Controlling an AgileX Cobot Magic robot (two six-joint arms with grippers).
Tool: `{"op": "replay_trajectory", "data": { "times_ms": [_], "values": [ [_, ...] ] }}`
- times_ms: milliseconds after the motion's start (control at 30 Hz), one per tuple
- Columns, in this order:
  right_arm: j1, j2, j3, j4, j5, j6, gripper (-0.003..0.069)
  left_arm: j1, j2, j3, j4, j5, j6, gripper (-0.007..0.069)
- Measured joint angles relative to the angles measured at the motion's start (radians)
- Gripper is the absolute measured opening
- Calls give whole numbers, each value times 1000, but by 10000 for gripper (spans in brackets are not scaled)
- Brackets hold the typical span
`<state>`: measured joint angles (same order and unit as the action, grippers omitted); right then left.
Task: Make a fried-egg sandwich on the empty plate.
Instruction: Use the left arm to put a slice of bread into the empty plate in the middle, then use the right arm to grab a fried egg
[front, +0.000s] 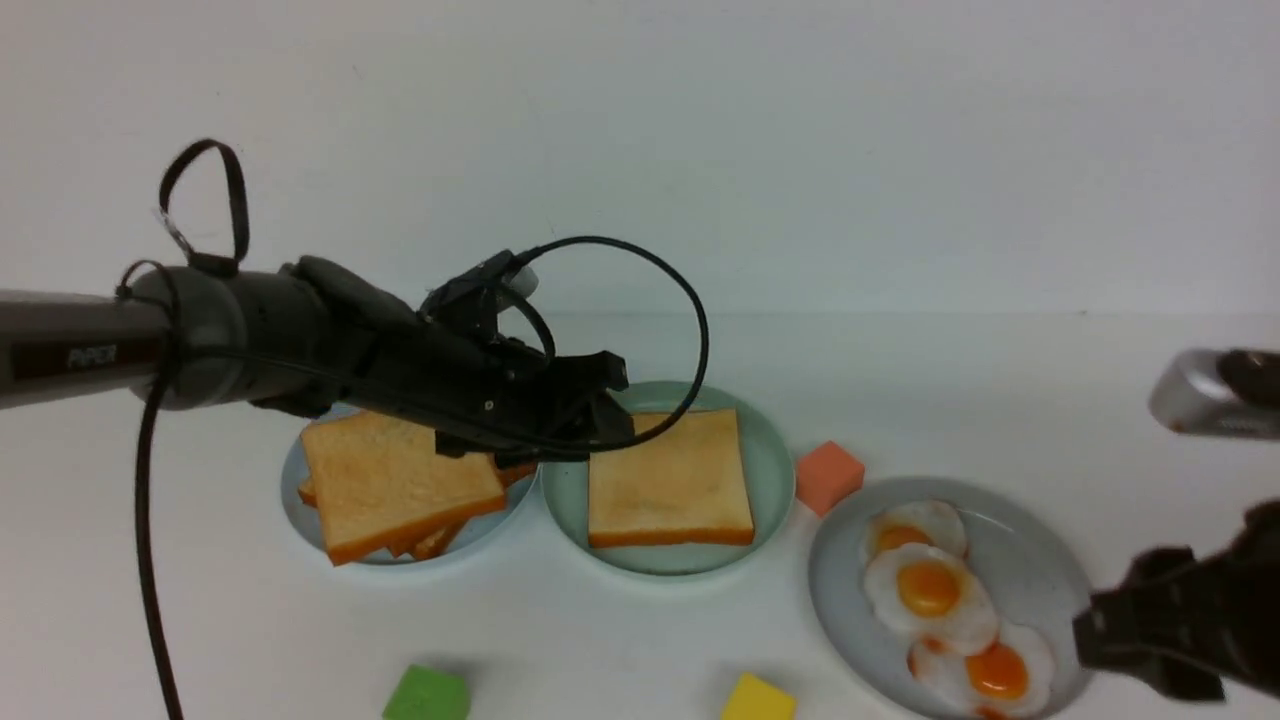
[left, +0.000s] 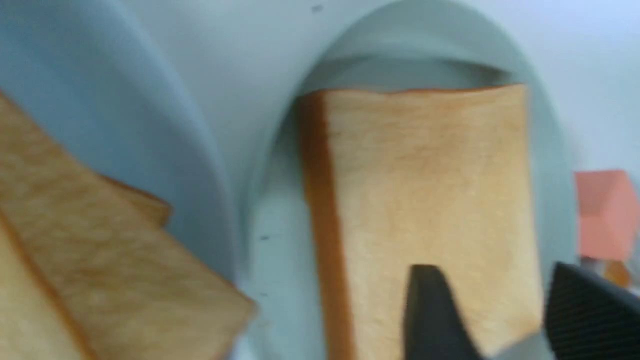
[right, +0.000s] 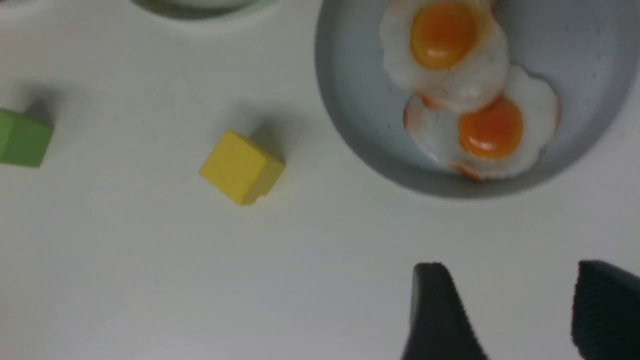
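Note:
One toast slice (front: 670, 480) lies flat on the mint-green plate (front: 770, 450), its top face bare; it also shows in the left wrist view (left: 425, 190). My left gripper (front: 608, 405) hovers open and empty over that plate's back-left part, with the slice's corner showing between its fingers (left: 430, 310). Three fried eggs (front: 930, 590) overlap on the grey plate (front: 1040, 570). My right gripper (front: 1095, 635) is open and empty beside the grey plate's near right rim, above bare table in the right wrist view (right: 512, 265).
A pale blue plate (front: 295, 480) left of the mint plate holds a stack of toast slices (front: 400, 485). An orange block (front: 828, 476) sits between the mint and grey plates. A green block (front: 427, 695) and a yellow block (front: 758, 700) lie near the front edge.

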<state>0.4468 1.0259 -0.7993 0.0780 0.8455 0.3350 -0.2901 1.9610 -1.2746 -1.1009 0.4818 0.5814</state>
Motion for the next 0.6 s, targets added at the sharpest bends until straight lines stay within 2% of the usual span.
{"op": "replay_trajectory", "data": {
  "times_ms": [133,300,400,467,600],
  "values": [
    [0,91,-92,-24,5,-8,439,31,-94,0,127,39,-66,499],
    [-76,212,-133,11,3,-104,448,76,-251,0,372,198,-159,517],
    [-156,283,-133,93,-4,-201,448,63,-338,11,464,323,-162,493],
    [-222,334,-133,212,-25,-321,448,23,-412,48,496,373,-158,461],
    [-313,412,-133,427,-63,-545,448,-83,-520,114,504,393,-113,347]
  ]
}}
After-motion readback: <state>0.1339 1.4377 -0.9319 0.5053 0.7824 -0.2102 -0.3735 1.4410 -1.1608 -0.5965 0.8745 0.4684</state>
